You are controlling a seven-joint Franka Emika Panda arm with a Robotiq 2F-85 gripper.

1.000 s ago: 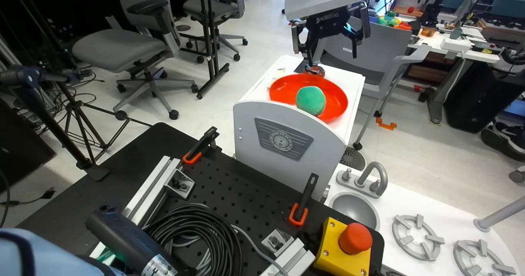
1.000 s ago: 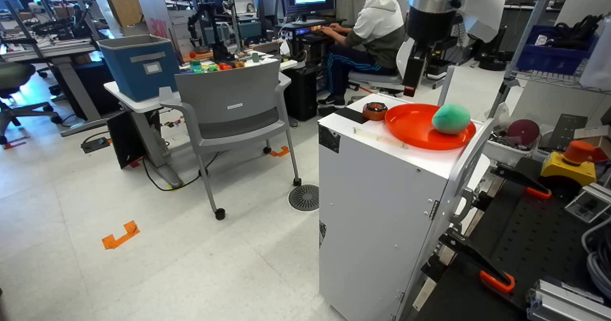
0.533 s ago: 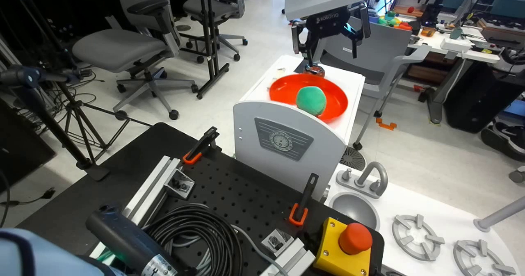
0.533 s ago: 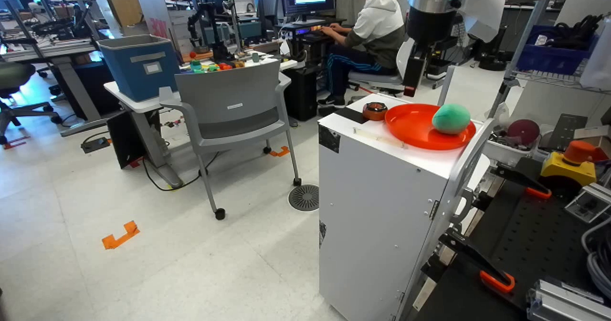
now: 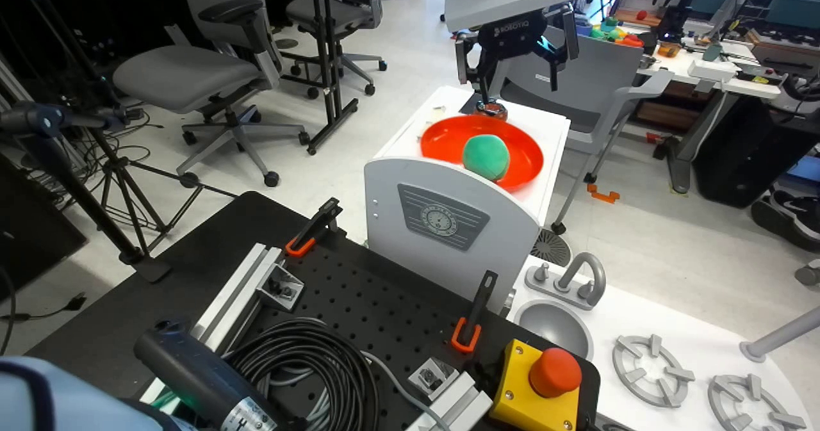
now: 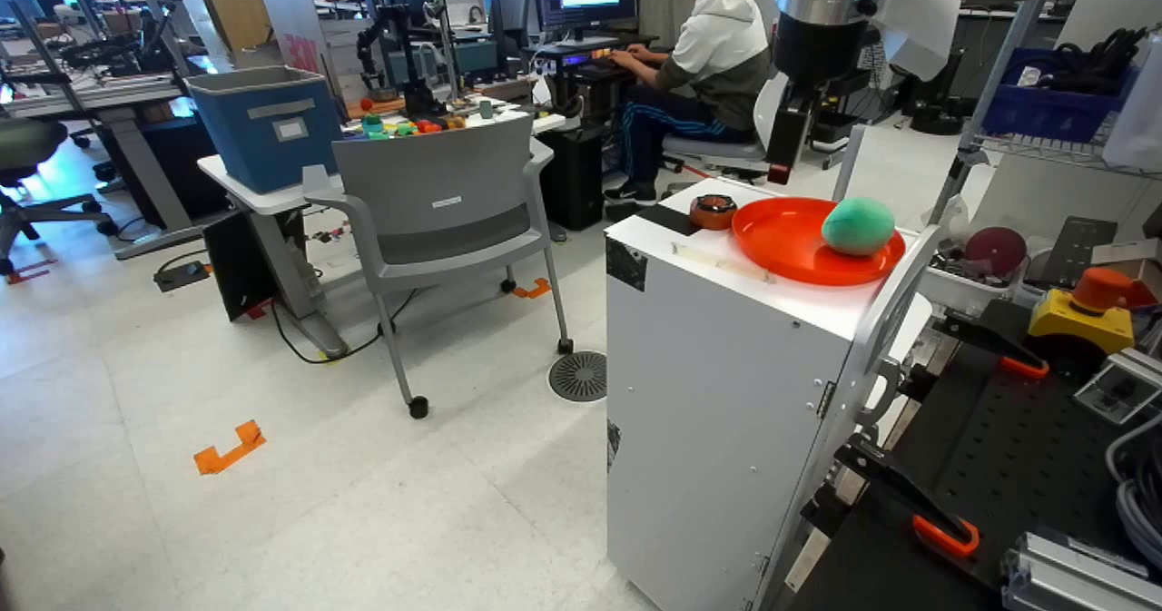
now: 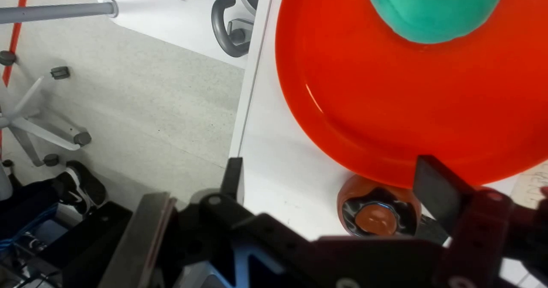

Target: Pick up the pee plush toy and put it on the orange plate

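The pee plush toy, a green soft ball, rests inside the orange plate in both exterior views, toward the grey panel side. Its far part is cut off by the top edge of the wrist view, where the toy lies against the dish. Over the cabinet top, beside the plate, my gripper hangs open with its fingers wide apart and nothing between them. One finger shows in an exterior view, above the far side of the plate and apart from the toy.
A brown and black round pot stands against the plate's rim on the white cabinet. A grey upright panel borders the cabinet top. The yellow box with a red button sits on the black table. A grey chair stands nearby.
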